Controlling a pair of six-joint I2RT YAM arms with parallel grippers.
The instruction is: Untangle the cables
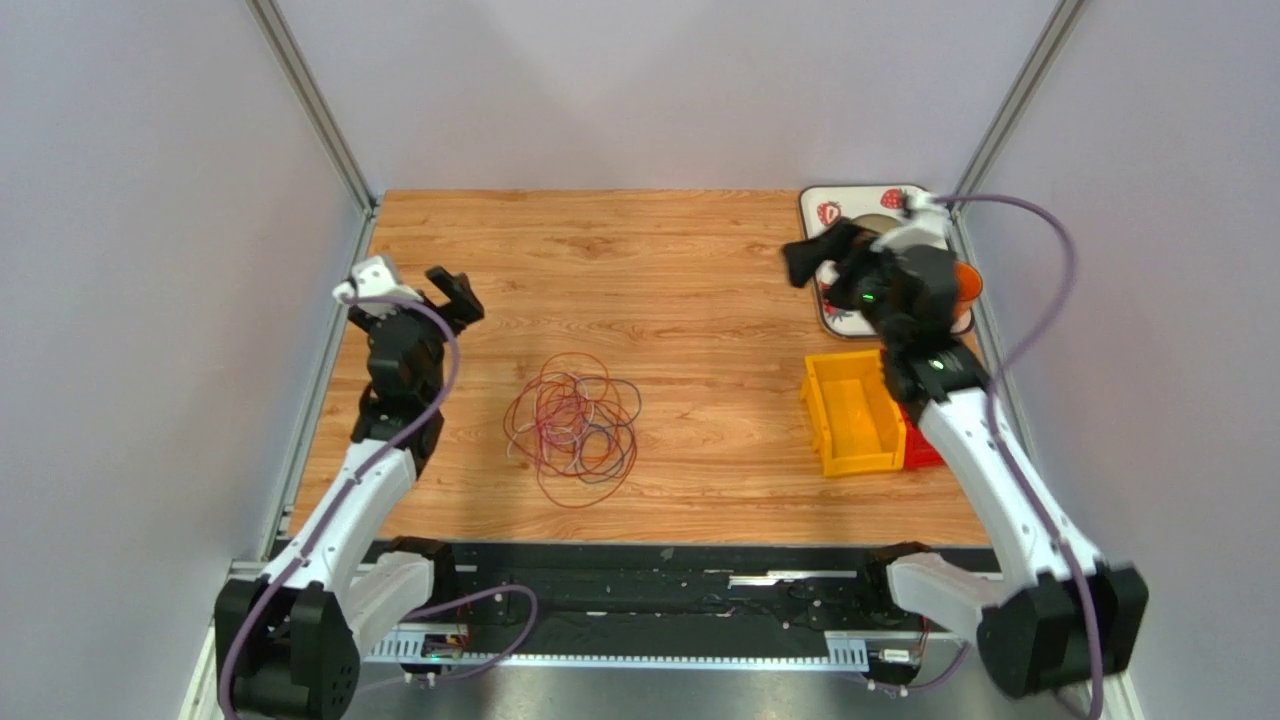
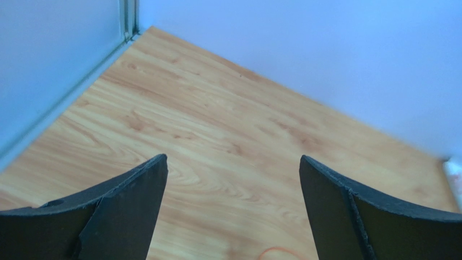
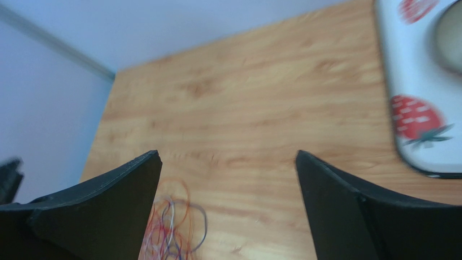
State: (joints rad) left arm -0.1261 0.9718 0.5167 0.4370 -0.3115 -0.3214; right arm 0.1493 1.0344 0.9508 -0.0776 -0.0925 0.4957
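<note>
The cables (image 1: pixel 573 428) lie in one tangled heap of thin red, orange, dark purple and whitish loops on the wooden table, a little left of centre. In the right wrist view the cables (image 3: pixel 172 227) show at the bottom edge beside the left finger. An orange loop (image 2: pixel 279 252) peeks in at the bottom of the left wrist view. My left gripper (image 1: pixel 433 294) hovers open up and to the left of the heap, holding nothing. My right gripper (image 1: pixel 819 255) is open and empty at the far right, well away from the heap.
A yellow bin (image 1: pixel 852 411) stands at the right, with a red object (image 1: pixel 918 447) next to it. A white strawberry-print mat (image 1: pixel 849 207) lies at the back right corner, partly under my right wrist. Walls close in the table on three sides.
</note>
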